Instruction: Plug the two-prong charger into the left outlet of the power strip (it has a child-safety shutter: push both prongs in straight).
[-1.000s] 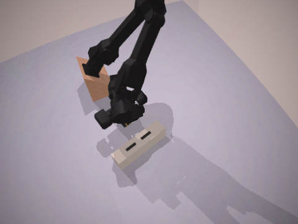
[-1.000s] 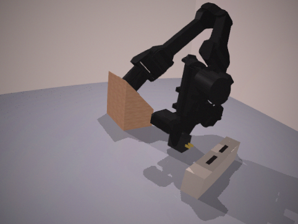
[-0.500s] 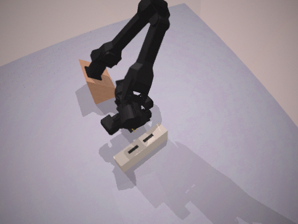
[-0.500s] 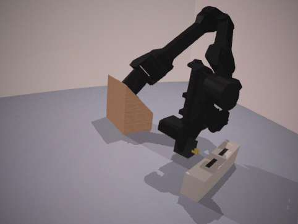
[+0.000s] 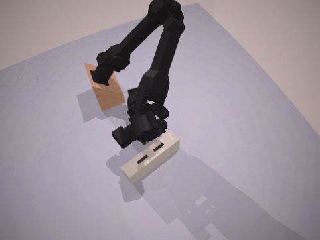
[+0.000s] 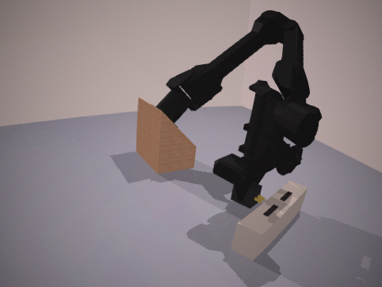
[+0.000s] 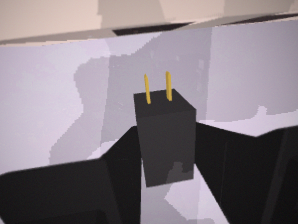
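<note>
Center frame in the wrist view, the black gripper (image 7: 167, 160) clamps the dark two-prong charger (image 7: 165, 140), its yellow prongs (image 7: 168, 86) aimed at the beige power strip (image 5: 151, 161) near the top edge, not yet touching it.

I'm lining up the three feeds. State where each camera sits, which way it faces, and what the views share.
Top: high above, looking down on arm, power strip and wooden block.
Exterior: low at the side, facing the whole arm, block and strip.
Wrist: behind the jaws, looking along the black charger they clamp; its prongs point at the strip's edge.
Shared: the strip appears in all three.
</note>
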